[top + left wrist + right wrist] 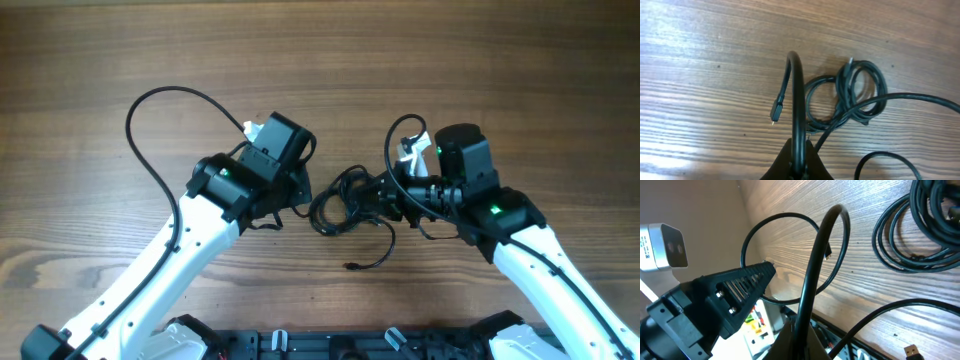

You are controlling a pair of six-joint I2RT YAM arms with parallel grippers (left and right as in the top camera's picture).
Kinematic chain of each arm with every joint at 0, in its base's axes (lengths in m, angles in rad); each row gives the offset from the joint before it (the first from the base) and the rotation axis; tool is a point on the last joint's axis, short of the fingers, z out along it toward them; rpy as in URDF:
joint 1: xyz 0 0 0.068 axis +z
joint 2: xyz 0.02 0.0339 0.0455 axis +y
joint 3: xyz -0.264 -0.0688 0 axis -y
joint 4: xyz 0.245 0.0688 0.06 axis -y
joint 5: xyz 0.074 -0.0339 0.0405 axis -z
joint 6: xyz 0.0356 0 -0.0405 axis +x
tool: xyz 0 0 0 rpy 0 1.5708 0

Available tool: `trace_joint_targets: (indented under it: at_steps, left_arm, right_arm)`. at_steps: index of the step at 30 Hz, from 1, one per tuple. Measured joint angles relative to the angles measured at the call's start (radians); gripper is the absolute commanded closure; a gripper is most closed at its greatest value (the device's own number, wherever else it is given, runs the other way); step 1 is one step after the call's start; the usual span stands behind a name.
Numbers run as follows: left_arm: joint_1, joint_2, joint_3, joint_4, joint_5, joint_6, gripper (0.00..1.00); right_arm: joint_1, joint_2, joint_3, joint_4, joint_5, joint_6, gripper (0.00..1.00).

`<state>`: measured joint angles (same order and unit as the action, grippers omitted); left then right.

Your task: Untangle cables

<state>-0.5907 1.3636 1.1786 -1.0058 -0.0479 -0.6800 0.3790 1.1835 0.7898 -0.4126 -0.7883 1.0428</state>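
Observation:
The cables (336, 206) lie as a small black tangle on the wooden table between my two grippers. My left gripper (300, 192) sits at the tangle's left edge. In the left wrist view it (800, 162) is shut on one strand (801, 95) that arches up and ends in a small plug (775, 114), with the coils (855, 92) beyond. My right gripper (382, 196) is at the tangle's right edge. In the right wrist view it (801, 342) is shut on another strand (816, 265), with the coils (920, 240) at the upper right.
A loose strand with a plug end (352, 266) trails toward the front edge. Thicker arm cables loop at the back left (150, 105) and over the right wrist (396, 130). The left arm's body (725, 297) shows close by in the right wrist view. A USB plug (910, 350) lies near the front.

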Motion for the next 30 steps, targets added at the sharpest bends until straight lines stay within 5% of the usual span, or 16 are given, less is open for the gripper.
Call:
trace_joint_targets:
  at_steps: [18,30]
  left_arm:
    - [0.09,0.002,0.0,-0.064,-0.007,-0.008,0.96]
    - [0.116,0.002,0.0,-0.105,-0.016,-0.049,0.96]
  right_arm:
    - [0.004,0.004,0.0,-0.053,0.42,-0.117,0.96]
    - [0.005,0.004,0.0,-0.142,0.45,-0.193,0.95]
